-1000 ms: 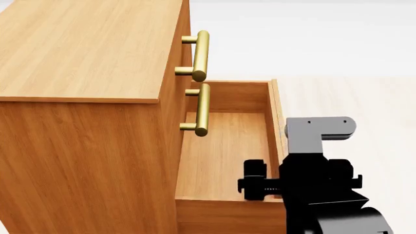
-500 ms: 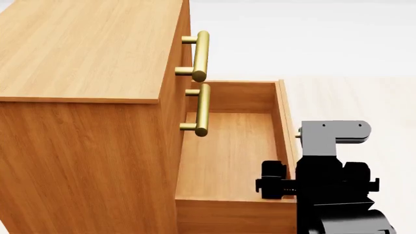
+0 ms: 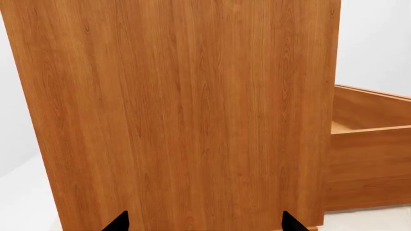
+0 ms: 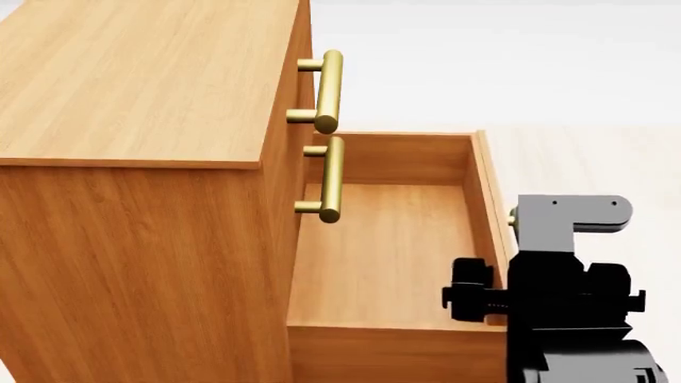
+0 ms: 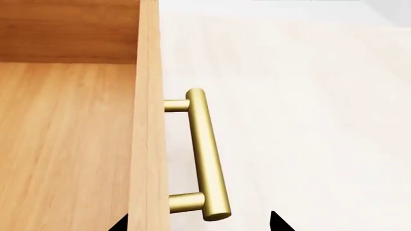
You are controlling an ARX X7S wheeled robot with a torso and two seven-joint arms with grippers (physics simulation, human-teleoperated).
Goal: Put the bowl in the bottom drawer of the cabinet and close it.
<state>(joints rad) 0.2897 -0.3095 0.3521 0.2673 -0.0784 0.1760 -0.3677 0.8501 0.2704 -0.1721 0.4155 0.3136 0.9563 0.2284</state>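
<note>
The boxy orange-brown wood-grain cabinet (image 4: 139, 159) filled the left of the head view, its flat top and near side panel facing the camera. On its front, two brass bar handles of the upper drawers (image 4: 328, 92) stood one above the other, the lower of them (image 4: 331, 179) overhanging the open drawer. The bottom drawer (image 4: 383, 255), an orange-brown wood box, stood pulled well out to the right of the cabinet, its bare wooden floor showing. The small patterned bowl did not appear in any view. The right tool (image 5: 199, 224) sat at the drawer's front panel, near its right near corner in the head view; in the right wrist view its two black fingertips (image 5: 277, 222) stood spread on either side of the drawer's own brass bar handle (image 5: 204, 154), not closed on it. The left tool (image 3: 202, 224) faced the cabinet's side panel, its two dark fingertips (image 3: 119, 222) set wide apart with nothing between them; the drawer's side showed to the right of that panel. Pale floor (image 4: 596, 159) lay beyond the drawer.
</note>
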